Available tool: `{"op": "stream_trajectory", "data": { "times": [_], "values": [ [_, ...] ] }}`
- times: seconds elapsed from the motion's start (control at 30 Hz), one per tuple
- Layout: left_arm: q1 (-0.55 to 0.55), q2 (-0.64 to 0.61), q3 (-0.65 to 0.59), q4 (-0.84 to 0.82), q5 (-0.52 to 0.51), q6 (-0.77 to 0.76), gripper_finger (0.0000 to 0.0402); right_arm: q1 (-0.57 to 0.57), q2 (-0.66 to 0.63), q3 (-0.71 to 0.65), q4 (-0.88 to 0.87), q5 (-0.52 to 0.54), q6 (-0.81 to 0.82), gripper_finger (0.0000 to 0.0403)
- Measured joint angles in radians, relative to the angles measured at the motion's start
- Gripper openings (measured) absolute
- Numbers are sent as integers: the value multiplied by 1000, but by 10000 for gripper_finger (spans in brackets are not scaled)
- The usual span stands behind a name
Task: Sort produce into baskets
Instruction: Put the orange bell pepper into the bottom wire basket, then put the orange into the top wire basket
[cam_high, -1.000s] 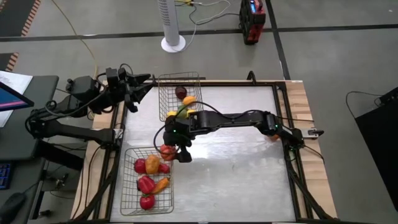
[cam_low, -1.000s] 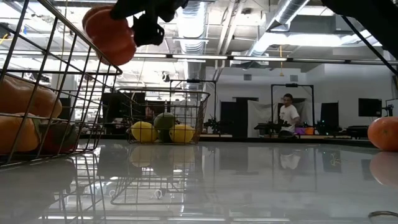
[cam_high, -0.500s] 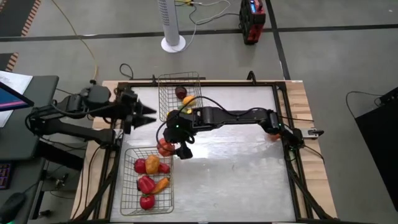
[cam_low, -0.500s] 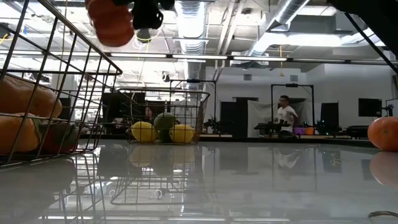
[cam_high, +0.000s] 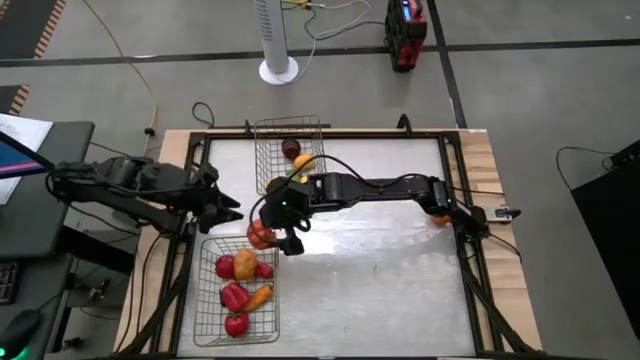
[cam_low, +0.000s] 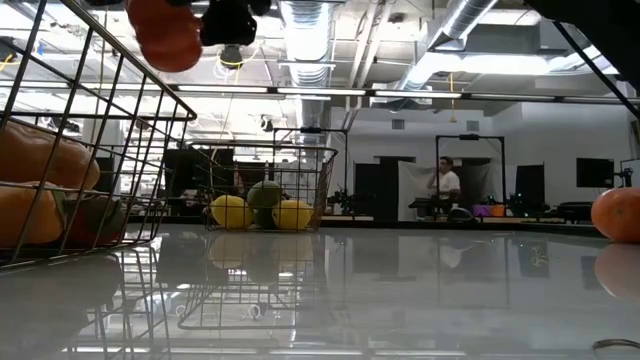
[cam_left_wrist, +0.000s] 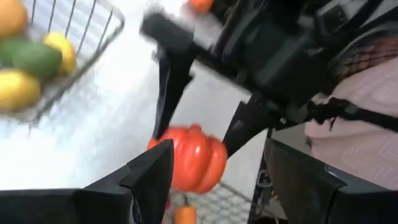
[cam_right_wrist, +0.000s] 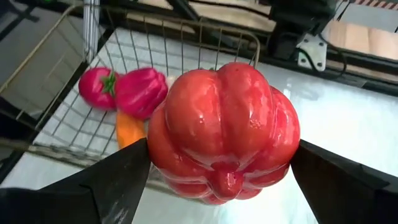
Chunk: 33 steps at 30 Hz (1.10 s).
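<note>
Above near basket (cam_high: 237, 290), right hand (cam_high: 272, 236) grasping red pepper (cam_right_wrist: 222, 130), left hand (cam_high: 222, 205) released

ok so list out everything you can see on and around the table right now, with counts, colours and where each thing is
Red pepper: one, red, held above the table near the near basket's far end.
Near basket: one, silver wire, table's front left; holds about five red and orange pieces.
Far basket: one, silver wire, table's back; holds a dark maroon piece, plus yellow and green ones.
Orange fruit: one, orange, table's right edge.
Fan stand: one, white, floor behind the table.
Person: one, far back in the room.
Right gripper: wide open around the red pepper.
Left gripper: open, at the table's left edge.
</note>
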Motion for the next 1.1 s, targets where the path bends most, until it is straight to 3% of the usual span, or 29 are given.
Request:
{"op": "stream_trajectory", "data": {
  "times": [0.27, 0.47, 0.63, 0.83, 1.0, 1.1],
  "values": [
    [-116, 121, 0, -37, -95, -188, 238, 8, 7, 0, 53, -5, 3, 400],
    [-177, 214, 0, -49, -88, -264, 238, 24, 9, -1, 71, -65, -1, 400],
    [-240, 248, 0, -77, 27, -340, 238, 33, 7, -1, 81, -130, -8, 400],
    [-275, 220, 0, -123, -7, -392, 238, 34, 7, -1, 86, -160, -46, 400],
    [-303, 161, 0, -56, -103, -381, 238, 26, -29, -1, -72, -159, -37, 400],
    [-308, 148, 0, -30, -181, -309, 238, 25, -50, 2, -270, -89, -105, 400]
  ]
}}
